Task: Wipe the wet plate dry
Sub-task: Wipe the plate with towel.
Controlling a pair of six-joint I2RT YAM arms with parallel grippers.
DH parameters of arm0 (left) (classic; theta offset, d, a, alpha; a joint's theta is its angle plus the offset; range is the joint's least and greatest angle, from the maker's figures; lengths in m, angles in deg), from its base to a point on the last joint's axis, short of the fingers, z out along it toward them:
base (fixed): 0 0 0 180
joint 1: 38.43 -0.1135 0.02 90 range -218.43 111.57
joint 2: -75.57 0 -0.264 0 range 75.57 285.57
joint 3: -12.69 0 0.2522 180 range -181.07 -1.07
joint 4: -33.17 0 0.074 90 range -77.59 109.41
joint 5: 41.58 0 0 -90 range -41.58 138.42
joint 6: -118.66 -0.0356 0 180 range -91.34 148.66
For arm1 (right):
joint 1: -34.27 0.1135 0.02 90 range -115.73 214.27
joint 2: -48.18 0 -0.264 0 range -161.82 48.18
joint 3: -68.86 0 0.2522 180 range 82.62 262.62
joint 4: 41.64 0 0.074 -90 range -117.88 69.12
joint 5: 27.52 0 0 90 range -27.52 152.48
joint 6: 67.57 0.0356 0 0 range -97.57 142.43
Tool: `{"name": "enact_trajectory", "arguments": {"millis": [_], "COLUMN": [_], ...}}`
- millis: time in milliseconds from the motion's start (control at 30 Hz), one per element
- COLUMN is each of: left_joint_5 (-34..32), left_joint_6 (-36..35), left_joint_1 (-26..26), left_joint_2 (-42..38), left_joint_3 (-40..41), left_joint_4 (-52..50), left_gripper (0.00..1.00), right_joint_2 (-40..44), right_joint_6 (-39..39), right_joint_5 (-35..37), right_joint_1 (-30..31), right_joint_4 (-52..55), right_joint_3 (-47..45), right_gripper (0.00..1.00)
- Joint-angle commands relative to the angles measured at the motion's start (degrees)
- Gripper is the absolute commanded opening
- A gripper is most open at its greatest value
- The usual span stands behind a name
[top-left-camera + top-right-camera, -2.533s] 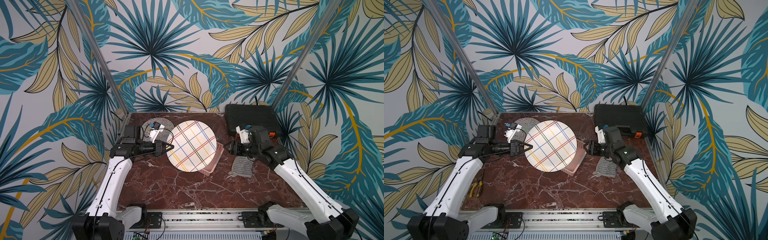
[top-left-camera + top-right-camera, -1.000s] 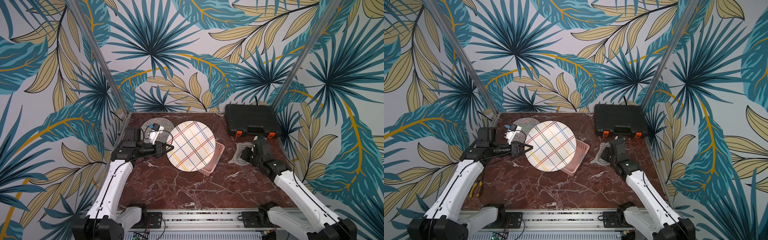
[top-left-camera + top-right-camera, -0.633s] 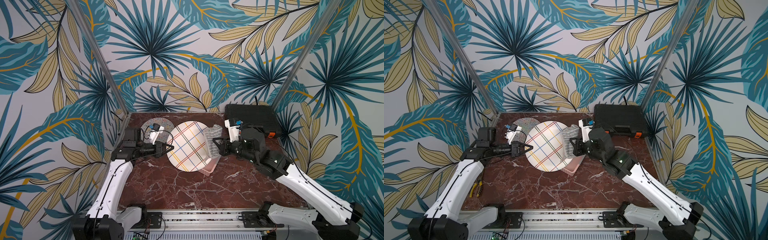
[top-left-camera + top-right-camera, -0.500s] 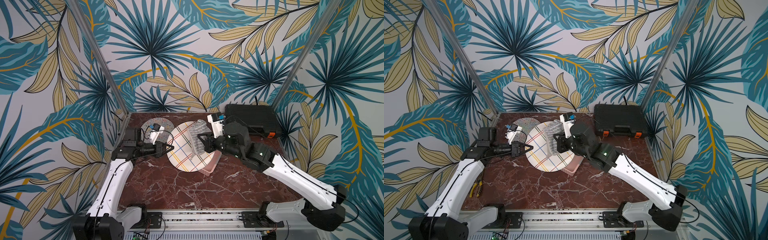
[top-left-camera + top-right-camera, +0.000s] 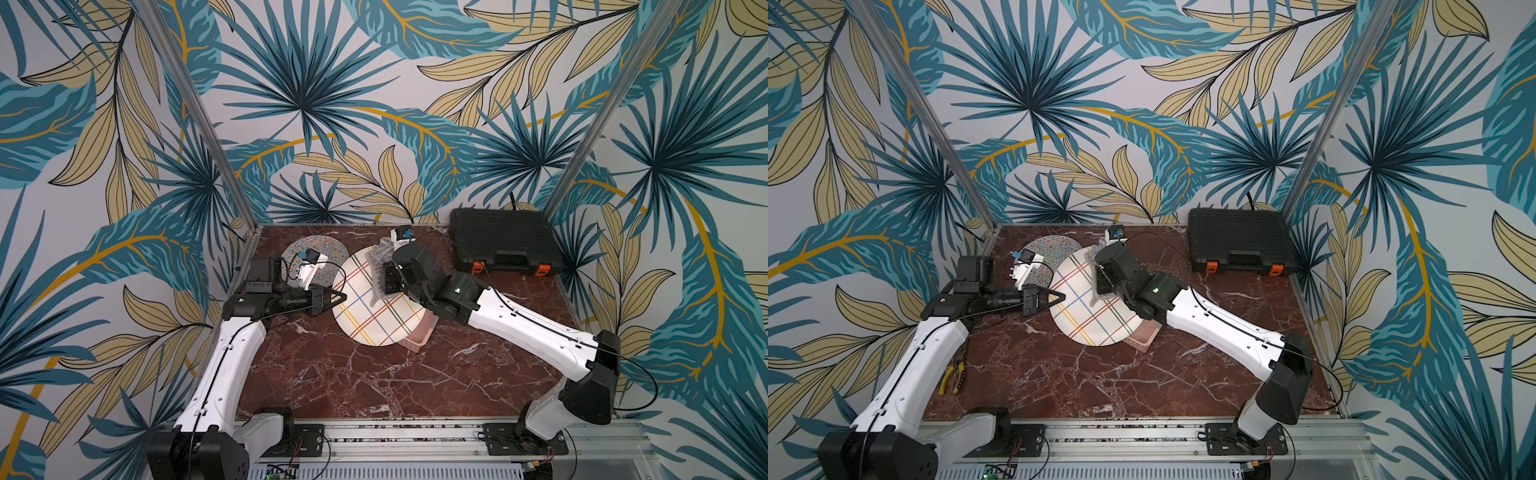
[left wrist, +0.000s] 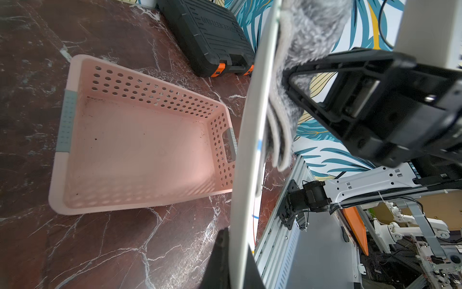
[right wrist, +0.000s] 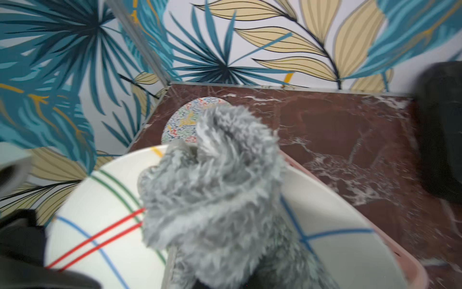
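Holding the striped plate (image 5: 374, 320) by its rim in the clamped left tool (image 5: 338, 296); pressing a grey fluffy cloth (image 5: 375, 259), pinched in the right tool (image 5: 382, 286), against its face above a pink basket (image 5: 419, 341).

Both top views are looking down from high at the whole bench (image 5: 353, 382). The left wrist camera is viewing the plate (image 6: 250, 140) edge-on, close; the right wrist camera is facing its striped front.
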Motion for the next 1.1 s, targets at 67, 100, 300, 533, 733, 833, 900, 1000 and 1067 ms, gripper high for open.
{"name": "enact_trajectory", "arguments": {"millis": [67,100,300,533,733,833,900,1000,1067], "left_joint_5": [6.60,6.59,6.42,6.06,5.78,5.82,6.07,6.42,6.63], "left_joint_6": [-0.90,-0.80,-0.73,-0.61,-0.88,-0.54,-0.30,0.10,0.32], "left_joint_1": [0.25,0.25,0.25,0.24,0.25,0.25,0.25,0.23,0.25], "left_joint_2": [-2.46,-2.45,-2.06,-2.02,-2.07,-2.11,-2.14,-2.20,-2.18], "left_joint_3": [-1.69,-1.64,-1.44,-1.40,-1.22,-1.16,-1.30,-1.47,-1.51], "left_joint_4": [2.53,2.54,2.62,2.63,2.47,2.71,2.93,3.17,3.23], "left_gripper": [0.00,0.00,0.00,0.00,0.00,0.00,0.00,0.00,0.00], "right_joint_2": [8.06,8.31,2.91,-8.65,-10.35,-6.23,-2.04,3.90,7.35], "right_joint_6": [3.91,3.89,0.05,-3.09,-2.44,-0.17,2.26,4.22,4.43], "right_joint_5": [6.33,5.74,0.11,-3.76,-7.82,-7.58,-7.62,-6.08,-4.20], "right_joint_1": [-4.25,-4.22,0.33,8.56,9.26,6.81,4.32,0.81,-0.67], "right_joint_4": [1.67,1.37,0.26,0.13,-0.43,-1.59,-2.85,-3.62,-2.17], "right_joint_3": [-10.77,-11.21,-4.20,8.88,9.54,3.65,-2.58,-12.11,-16.98], "right_gripper": [0.00,0.00,0.00,0.00,0.00,0.00,0.00,0.00,0.00]}}
